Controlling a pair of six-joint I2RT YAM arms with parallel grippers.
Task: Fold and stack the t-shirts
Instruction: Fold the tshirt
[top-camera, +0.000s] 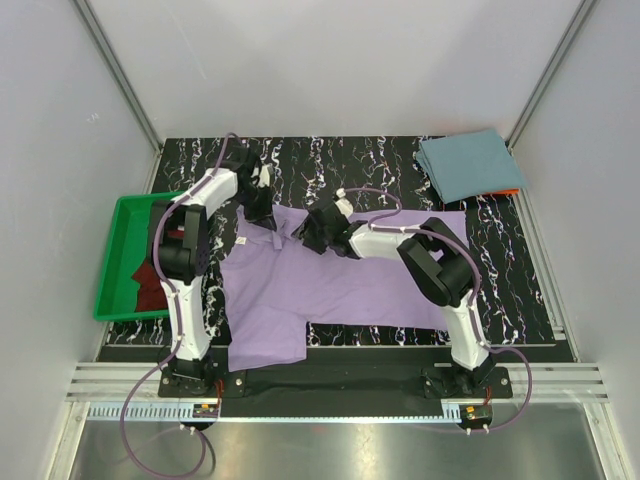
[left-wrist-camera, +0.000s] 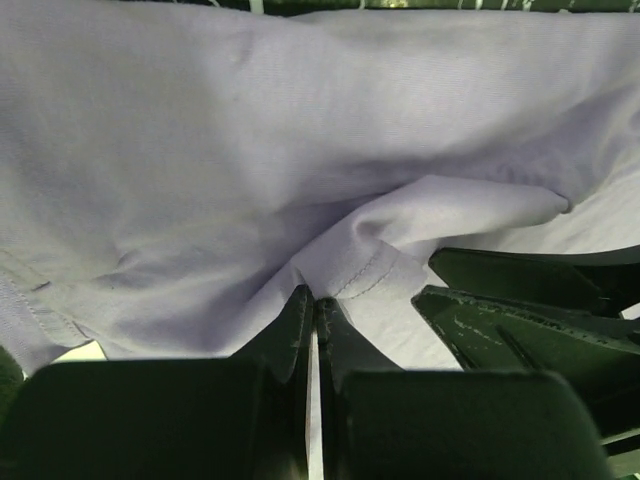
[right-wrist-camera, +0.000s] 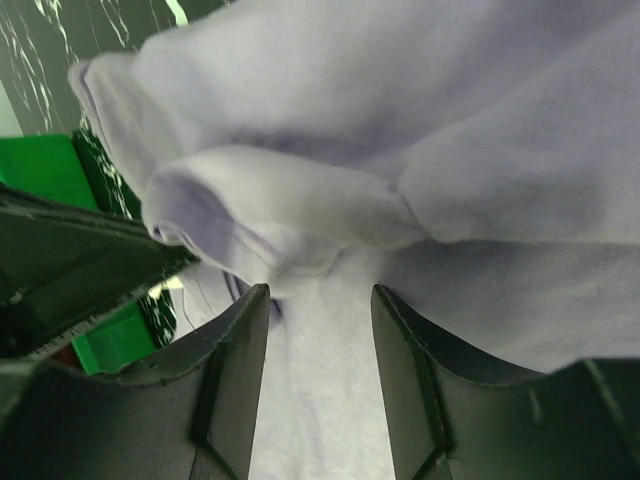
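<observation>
The lavender t-shirt (top-camera: 340, 285) lies spread on the dark marbled table, its top edge bunched near the collar. My left gripper (top-camera: 262, 208) is shut on a stitched hem of it, as the left wrist view (left-wrist-camera: 315, 297) shows, with the cloth (left-wrist-camera: 300, 130) pulled up into folds. My right gripper (top-camera: 306, 236) is open right beside it, its jaws (right-wrist-camera: 320, 290) standing either side of a rolled fold of the lavender cloth (right-wrist-camera: 450, 150). The teal-blue t-shirt (top-camera: 468, 165) lies folded at the far right corner. The maroon t-shirt (top-camera: 150, 280) lies in the green tray (top-camera: 125, 205).
The green tray sits at the table's left edge and also shows in the right wrist view (right-wrist-camera: 40, 170). An orange edge (top-camera: 508, 191) peeks from under the teal shirt. The two grippers are close together. White walls enclose the table.
</observation>
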